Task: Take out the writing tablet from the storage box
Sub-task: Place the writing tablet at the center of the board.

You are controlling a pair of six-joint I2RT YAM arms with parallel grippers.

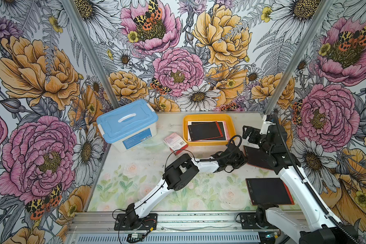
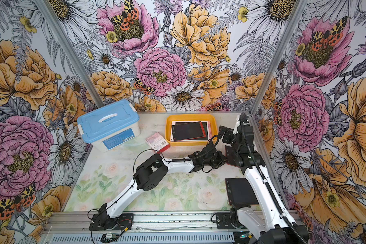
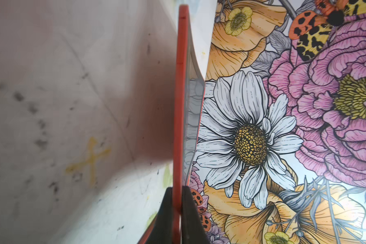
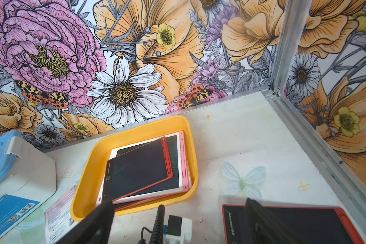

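the held writing tablet (image 1: 254, 157) is half hidden in both top views: the right arm crosses over it, so only its dark face and part of its red frame show. in the left wrist view it is seen edge-on, a thin red strip, and whether its far edge touches the table (image 1: 135, 169) cannot be told. the left gripper (image 3: 178, 202) is clamped on that edge, one finger on each face. it holds the tablet outside the storage box (image 1: 207, 142), just beside the box's near right corner.

the right gripper (image 4: 179, 201) hangs near that same corner with its jaws spread wide and nothing between them. its fingers are cut off by the frame edge in the right wrist view.

a second tablet (image 1: 266, 190) lies flat on the table by the right arm's base, one corner covered by the arm.

inside the yellow box the stack is hard to count. a red-framed tablet (image 1: 203, 131) lies on top, askew. a white tablet with a pink edge (image 4: 181, 160) lies under it. a thin red line below that may be a third.

so: two tablets out, at least two in the box. also one translucent box with blue lid (image 1: 125, 122), one small red-and-white carton (image 1: 174, 141) just left of the yellow box, and two arms.
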